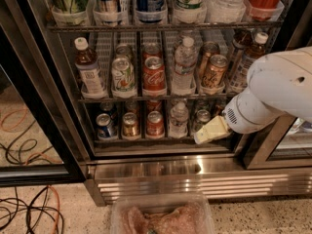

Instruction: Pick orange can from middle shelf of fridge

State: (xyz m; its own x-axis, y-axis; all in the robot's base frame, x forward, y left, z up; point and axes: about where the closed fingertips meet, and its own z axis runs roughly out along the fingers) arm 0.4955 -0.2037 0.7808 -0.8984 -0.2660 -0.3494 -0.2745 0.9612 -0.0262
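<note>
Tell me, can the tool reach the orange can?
Probably yes. The tool hangs just below the orange can, which stands at the front of the middle shelf with open space before it.

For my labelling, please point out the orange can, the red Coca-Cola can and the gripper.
orange can [215, 72]: camera view, middle of its side.
red Coca-Cola can [154, 77]: camera view, its front label.
gripper [201, 137]: camera view, pale tip, below the orange can, apart from it.

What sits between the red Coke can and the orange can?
In the camera view, a clear plastic water bottle with a white cap stands between the red Coca-Cola can and the shiny orange can. The pale gripper hangs below them.
</note>
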